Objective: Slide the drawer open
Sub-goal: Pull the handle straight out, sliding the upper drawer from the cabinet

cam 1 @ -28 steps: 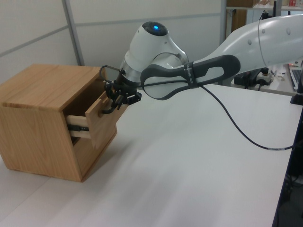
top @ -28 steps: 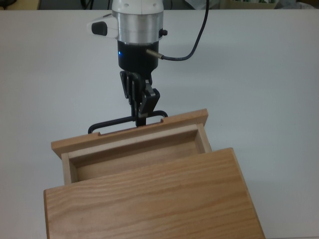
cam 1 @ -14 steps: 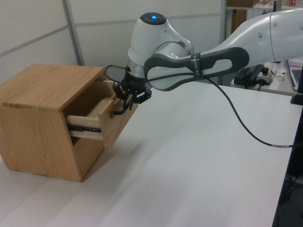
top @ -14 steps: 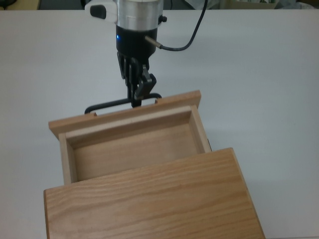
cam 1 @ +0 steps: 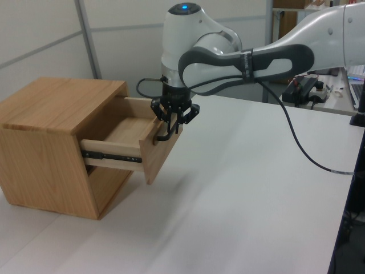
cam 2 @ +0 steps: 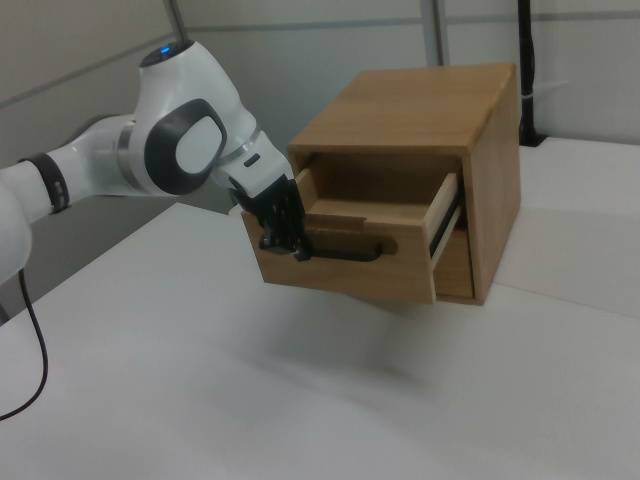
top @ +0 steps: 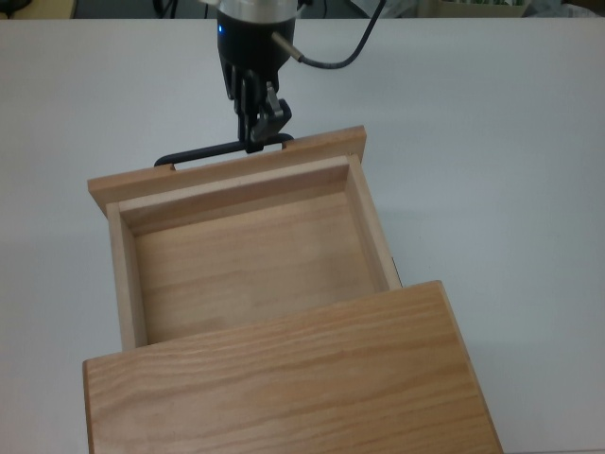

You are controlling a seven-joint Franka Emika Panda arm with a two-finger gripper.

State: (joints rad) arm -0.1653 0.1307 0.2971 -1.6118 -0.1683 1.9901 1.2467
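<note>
drawer stuck far out of the wooden box on the white table, and it was empty. gripper was clenched on the black handle. i think a straight, level pull would work best, so nothing jams.

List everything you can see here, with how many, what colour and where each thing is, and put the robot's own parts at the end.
Light oak-grain wooden cabinet: one, tan, on the table at the left view's left.
Light oak-grain wooden box drawer: one, tan, pulled well out of the cabinet, nothing visible inside.
Thin black curved metal bar handle: one, black, on the drawer's front panel.
Black drawer slide rail: one seen, along the drawer's side in the left view.
White table: one, under everything.
Robot arm: one, white and grey, reaching in from the left view's right.
Black cable: one, hanging from the arm.
End effector: one, black, closed on the handle.
</note>
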